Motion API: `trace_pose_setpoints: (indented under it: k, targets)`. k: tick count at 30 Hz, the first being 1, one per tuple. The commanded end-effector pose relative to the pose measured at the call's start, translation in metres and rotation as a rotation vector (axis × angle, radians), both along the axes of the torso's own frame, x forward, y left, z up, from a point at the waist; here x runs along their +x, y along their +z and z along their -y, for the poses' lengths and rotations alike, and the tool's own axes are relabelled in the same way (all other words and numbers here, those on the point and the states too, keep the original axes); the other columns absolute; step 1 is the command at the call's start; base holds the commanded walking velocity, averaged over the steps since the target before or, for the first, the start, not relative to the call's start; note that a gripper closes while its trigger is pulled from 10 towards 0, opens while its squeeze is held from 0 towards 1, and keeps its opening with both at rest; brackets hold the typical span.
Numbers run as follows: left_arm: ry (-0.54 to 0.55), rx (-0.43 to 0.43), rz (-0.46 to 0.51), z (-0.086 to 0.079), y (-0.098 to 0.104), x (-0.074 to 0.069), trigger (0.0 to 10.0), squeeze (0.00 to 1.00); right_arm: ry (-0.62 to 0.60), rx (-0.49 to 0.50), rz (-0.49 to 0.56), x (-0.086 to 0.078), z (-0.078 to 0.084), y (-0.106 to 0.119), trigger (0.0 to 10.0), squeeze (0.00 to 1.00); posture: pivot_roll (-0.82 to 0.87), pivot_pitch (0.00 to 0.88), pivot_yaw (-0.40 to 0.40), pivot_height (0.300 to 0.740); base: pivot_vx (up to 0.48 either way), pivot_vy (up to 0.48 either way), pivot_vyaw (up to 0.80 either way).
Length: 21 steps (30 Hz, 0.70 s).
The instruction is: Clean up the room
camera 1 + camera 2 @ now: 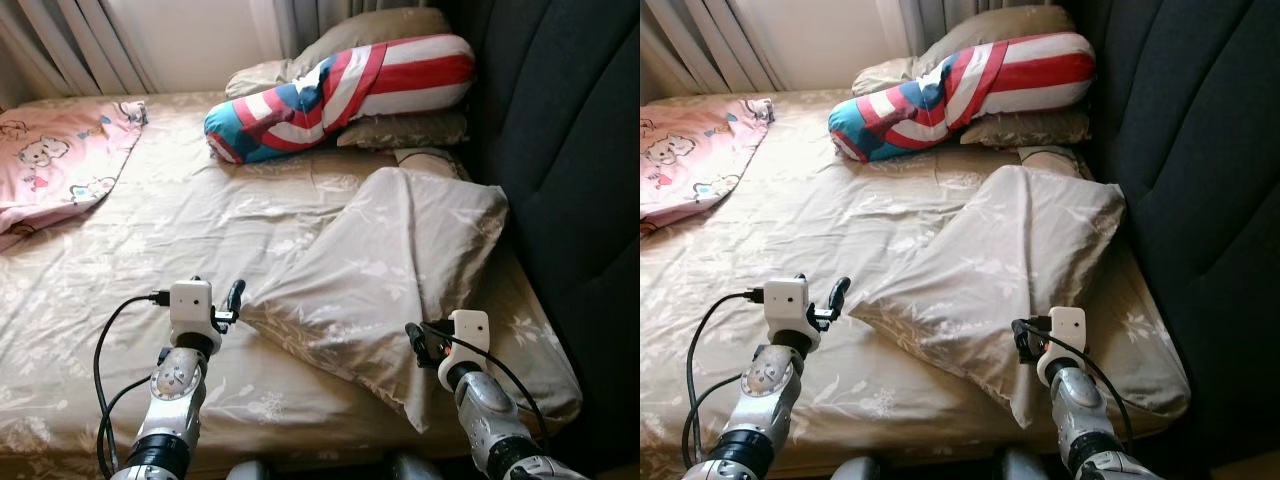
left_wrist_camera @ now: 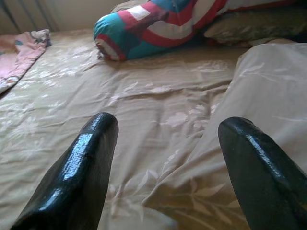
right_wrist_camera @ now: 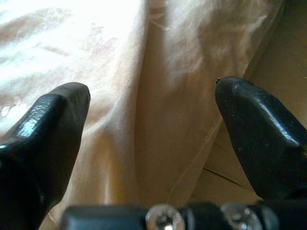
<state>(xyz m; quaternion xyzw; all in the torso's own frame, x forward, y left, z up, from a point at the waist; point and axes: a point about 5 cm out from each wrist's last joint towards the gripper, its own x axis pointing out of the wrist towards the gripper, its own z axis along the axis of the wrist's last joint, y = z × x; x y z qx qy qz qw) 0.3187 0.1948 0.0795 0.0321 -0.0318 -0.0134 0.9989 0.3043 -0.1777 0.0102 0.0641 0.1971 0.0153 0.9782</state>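
Claws both gape, released: left claw [image 1: 236, 298] at nine o'clock of the beige floral pillow [image 1: 400, 270], right claw [image 1: 415, 338] at five, on the bed [image 1: 150, 240].

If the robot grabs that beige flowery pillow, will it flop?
Probably. The beige flowery pillow lies sagging and creased on the bed, so it would likely droop from the open left gripper. It looks puffy, so probably light.

No readable text anywhere (pink sheet [image 1: 60, 160] possibly bears cartoon prints).
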Motion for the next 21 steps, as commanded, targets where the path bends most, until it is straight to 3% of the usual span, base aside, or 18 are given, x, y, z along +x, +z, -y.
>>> trace_pose_setpoints:
  k: [1,2,3,11,21]
  targets:
    - [-0.009,0.010,0.008,-0.004,0.004,-0.001,10.0,0.00,0.003,0.005,-0.012,0.000,-0.005,-0.001,10.0,1.00,-0.05,0.166,0.047,0.656,0.000,0.000,0.00]
    - [-0.014,0.013,0.015,-0.004,0.006,-0.001,10.0,0.00,0.005,0.001,-0.015,0.001,-0.006,-0.001,10.0,0.27,-0.04,0.171,0.051,0.656,0.000,0.000,0.00]
    - [-0.023,0.021,0.026,-0.004,0.011,-0.001,10.0,0.00,0.007,-0.004,-0.022,0.001,-0.008,-0.001,10.0,0.00,-0.04,0.177,0.055,0.656,0.000,0.000,0.00]
    - [-0.036,0.055,0.030,-0.010,0.016,-0.007,10.0,0.00,0.028,0.076,-0.075,-0.002,-0.016,-0.007,10.0,0.00,-0.01,0.193,0.076,0.656,0.000,0.000,0.00]
    - [-0.052,0.102,0.017,-0.018,0.018,-0.013,10.0,0.00,0.077,0.054,-0.173,-0.017,-0.020,-0.024,10.0,0.00,0.02,0.207,0.106,0.656,0.000,0.000,0.00]
